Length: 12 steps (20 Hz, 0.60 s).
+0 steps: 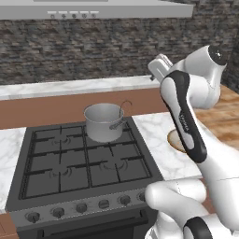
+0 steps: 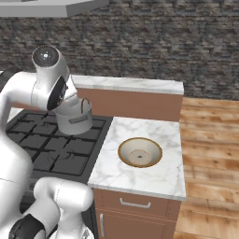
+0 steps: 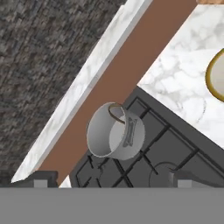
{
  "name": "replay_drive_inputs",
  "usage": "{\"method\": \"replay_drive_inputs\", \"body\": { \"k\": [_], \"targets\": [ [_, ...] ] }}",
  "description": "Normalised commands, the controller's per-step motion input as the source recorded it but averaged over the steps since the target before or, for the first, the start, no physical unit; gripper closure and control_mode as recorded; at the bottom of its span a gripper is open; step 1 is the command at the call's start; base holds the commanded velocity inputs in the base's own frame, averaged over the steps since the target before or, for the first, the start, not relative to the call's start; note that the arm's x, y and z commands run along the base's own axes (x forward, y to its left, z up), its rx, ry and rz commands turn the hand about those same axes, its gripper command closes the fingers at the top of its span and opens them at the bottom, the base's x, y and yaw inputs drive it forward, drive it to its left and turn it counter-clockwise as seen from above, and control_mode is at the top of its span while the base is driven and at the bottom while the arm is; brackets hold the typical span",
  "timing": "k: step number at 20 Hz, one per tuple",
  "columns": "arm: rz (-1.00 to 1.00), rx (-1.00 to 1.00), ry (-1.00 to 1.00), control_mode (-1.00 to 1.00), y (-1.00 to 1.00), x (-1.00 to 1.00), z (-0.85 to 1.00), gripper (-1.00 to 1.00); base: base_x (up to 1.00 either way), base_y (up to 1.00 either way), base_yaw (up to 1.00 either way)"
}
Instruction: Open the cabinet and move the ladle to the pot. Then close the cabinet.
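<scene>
The fingers (image 3: 109, 178) are spread wide and hold nothing, raised above the stove (image 1: 70, 163). The pot (image 1: 103, 122) stands on the far right burner. A beige round bowl (image 2: 140, 152) lies on the worktop (image 2: 154, 177) right of the stove. Judged next: swing up toward the cabinet handle, approaching squarely.

Nothing really readable here. There's some small grey lettering running along the dark part of the arm (image 1: 186, 122) in the left base view, but it's too blurry to make out.
</scene>
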Motion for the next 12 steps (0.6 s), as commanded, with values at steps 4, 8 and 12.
{"method": "replay_drive_inputs", "body": {
  "k": [4,8,12],
  "targets": [
    [0.11,-0.14,-0.01,-1.00,0.00,-0.33,0.01,-1.00,0.00,0.00,0.00],
    [0.17,-0.16,-0.03,-1.00,-0.04,-0.32,0.09,-1.00,0.00,0.00,0.00],
    [0.11,-0.14,-0.03,-1.00,-0.03,-0.32,0.16,-1.00,0.00,0.00,0.00]
  ]
}}
